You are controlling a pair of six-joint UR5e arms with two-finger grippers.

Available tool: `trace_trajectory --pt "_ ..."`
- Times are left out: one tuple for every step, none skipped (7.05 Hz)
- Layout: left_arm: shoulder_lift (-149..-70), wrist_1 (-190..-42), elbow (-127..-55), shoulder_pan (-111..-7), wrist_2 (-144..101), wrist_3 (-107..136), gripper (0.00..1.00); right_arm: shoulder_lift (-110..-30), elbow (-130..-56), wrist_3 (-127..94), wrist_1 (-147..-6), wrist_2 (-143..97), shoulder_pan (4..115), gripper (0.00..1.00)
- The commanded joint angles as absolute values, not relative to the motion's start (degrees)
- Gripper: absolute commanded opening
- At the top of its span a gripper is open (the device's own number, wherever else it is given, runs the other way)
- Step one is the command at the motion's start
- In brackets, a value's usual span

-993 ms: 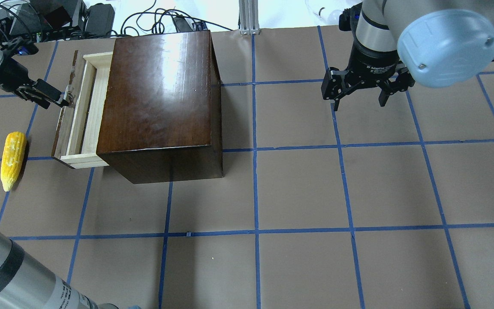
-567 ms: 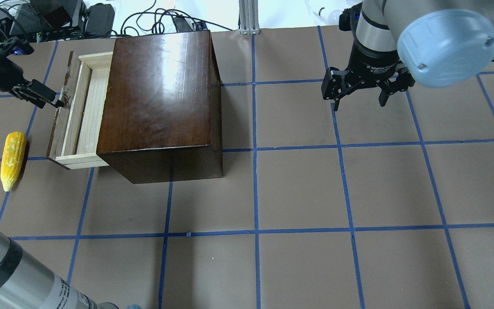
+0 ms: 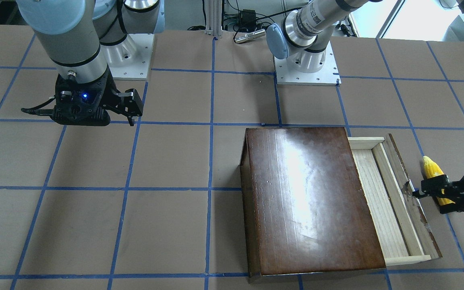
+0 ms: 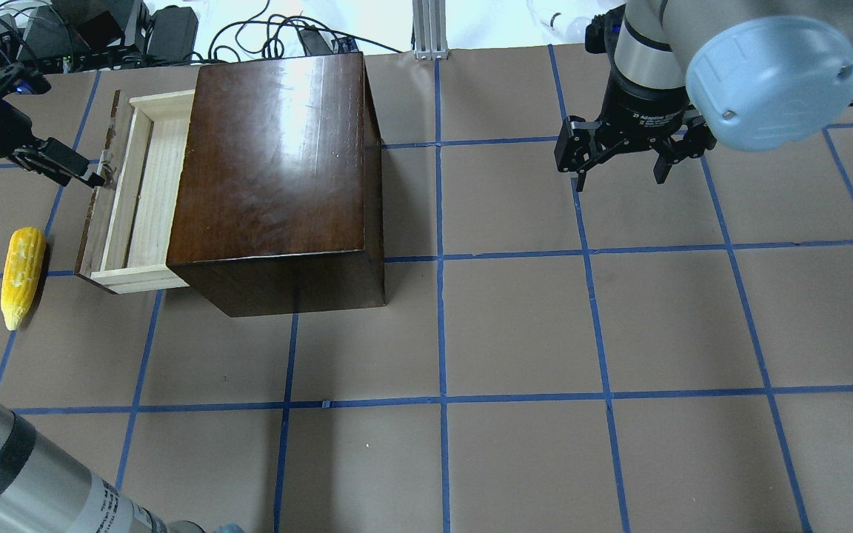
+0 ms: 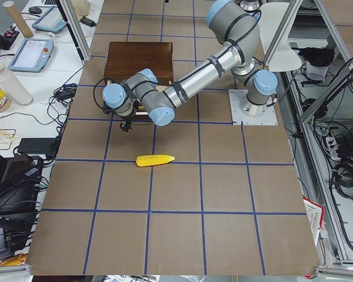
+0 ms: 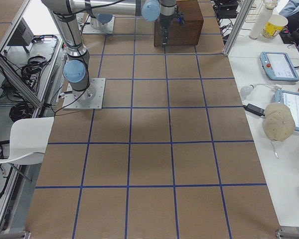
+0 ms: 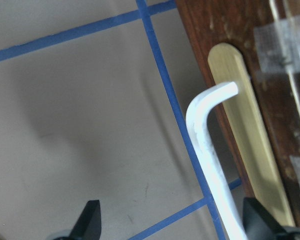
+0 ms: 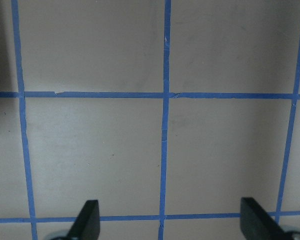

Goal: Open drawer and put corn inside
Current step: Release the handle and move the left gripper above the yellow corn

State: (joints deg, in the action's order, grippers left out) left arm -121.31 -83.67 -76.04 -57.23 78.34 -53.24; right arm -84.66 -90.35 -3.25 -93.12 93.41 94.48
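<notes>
The glossy dark brown box [image 4: 278,163] stands at the table's left. Its drawer [image 4: 141,192] is pulled partly out, showing the bare pale-wood tray behind the dark front panel [image 4: 92,222]. My left gripper [image 4: 97,178] is at the panel's small white handle [image 7: 207,145]. In the left wrist view its fingers stand wide apart, with the handle between them close to the right finger [image 7: 257,220]. The yellow corn [image 4: 23,275] lies on the table just left of the drawer, untouched. My right gripper [image 4: 620,180] is open and empty, hovering far to the right.
Brown paper with a blue tape grid covers the table [image 4: 515,333]. Cables and electronics [image 4: 101,33] lie beyond the far edge. The left arm's link [image 4: 19,474] crosses the near left corner. The corn also shows in the front view [image 3: 431,169], partly behind the left gripper.
The left gripper moved left and the drawer slid further out of the box with it. The corn and the right arm have not moved.
</notes>
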Motion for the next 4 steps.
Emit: trace_trajectory --pt "-120.4 -83.7 -74.7 -53.8 81.6 -51.0 1.0 -84.6 -90.4 -3.3 -93.1 93.4 94.5 1.0" --pt "-121.0 -83.2 -73.4 -51.7 81.8 -49.1 1.0 -84.6 -90.4 -3.3 -93.2 93.4 94.5 1.0" --pt "-122.0 -82.2 -73.0 -49.9 81.7 -48.7 1.0 -84.7 -90.4 -3.3 -93.1 93.4 94.5 1.0" --pt "-122.9 -76.8 -73.9 -48.3 81.9 -45.8 1.0 -84.7 -90.4 -3.3 -93.2 93.5 94.5 1.0"
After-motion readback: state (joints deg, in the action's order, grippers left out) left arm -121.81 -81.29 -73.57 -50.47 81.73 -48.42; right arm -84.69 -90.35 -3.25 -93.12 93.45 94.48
